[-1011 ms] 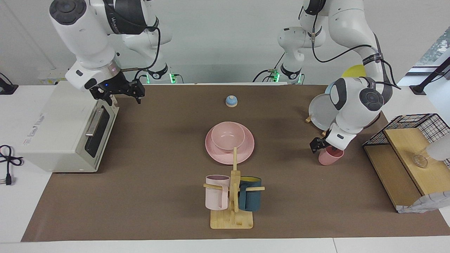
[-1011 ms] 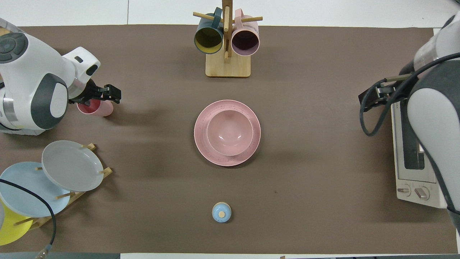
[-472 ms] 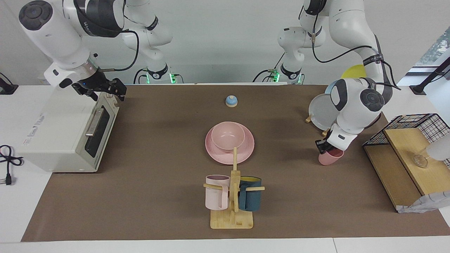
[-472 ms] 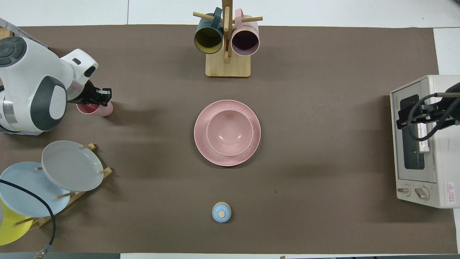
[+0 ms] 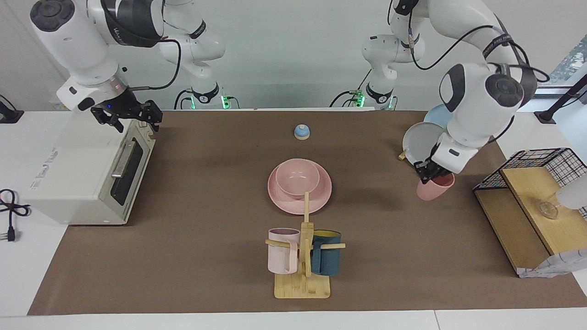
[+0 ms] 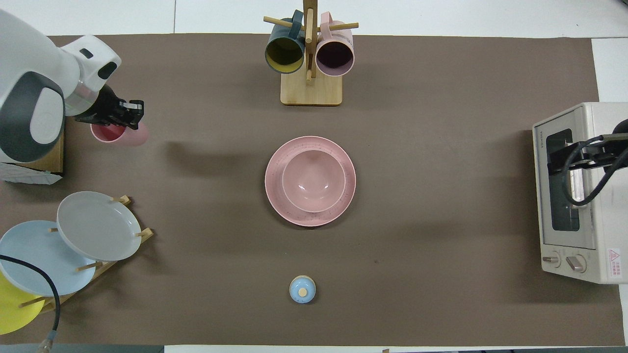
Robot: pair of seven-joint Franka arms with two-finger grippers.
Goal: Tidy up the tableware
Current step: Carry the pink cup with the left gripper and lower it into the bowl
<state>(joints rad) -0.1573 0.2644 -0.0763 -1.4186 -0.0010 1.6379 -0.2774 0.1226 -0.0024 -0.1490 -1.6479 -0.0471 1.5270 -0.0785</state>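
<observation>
The small pink cup [image 5: 434, 188] is gripped at its rim by the left claw [image 5: 429, 173] and held tilted, clear of the brown-covered table [image 5: 183, 238], at the left arm's end beside the rack of grey, blue and yellow plates [image 5: 424, 142]. The pink bowl [image 5: 297, 177] is seen nested in the pink plate [image 5: 321, 197] at mid-table, nearer to the robots than the mug stand [image 5: 302, 275]. The right claw [image 5: 133, 120] is held with fingers parted over the toaster oven [image 5: 78, 183].
</observation>
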